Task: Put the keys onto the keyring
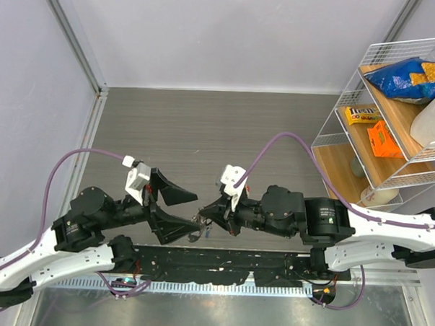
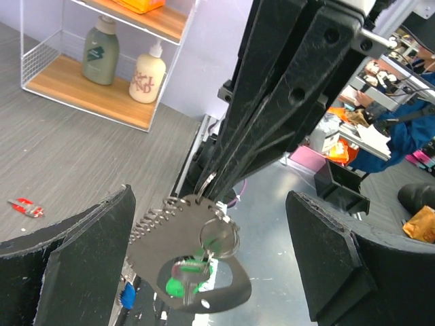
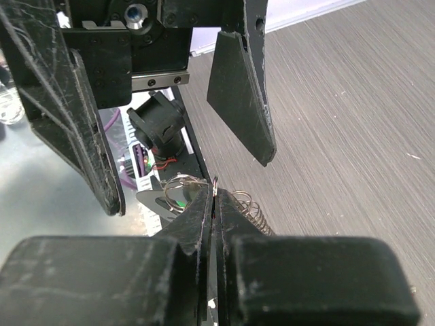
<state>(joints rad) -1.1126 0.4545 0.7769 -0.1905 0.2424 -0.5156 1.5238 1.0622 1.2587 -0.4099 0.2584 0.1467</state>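
My right gripper (image 1: 203,221) (image 3: 213,197) is shut on the keyring's thin wire ring (image 3: 215,182) and holds it in the air between the two arms. In the left wrist view a grey metal tag (image 2: 163,234) with a coiled silver wire (image 2: 146,221) hangs from it. A small ring (image 2: 219,238) on the tag carries a green key (image 2: 189,272). My left gripper (image 1: 194,211) (image 2: 209,224) is open, with one finger on each side of the hanging keyring and not touching it. A red key (image 2: 25,207) lies on the table. A blue key (image 2: 128,295) shows low down beside my left finger.
A white wire shelf (image 1: 393,120) stands at the right with a chip bag, a candy box and bottles (image 2: 102,51). A black rail (image 1: 220,264) runs along the near edge under both grippers. Purple cables arch over each arm.
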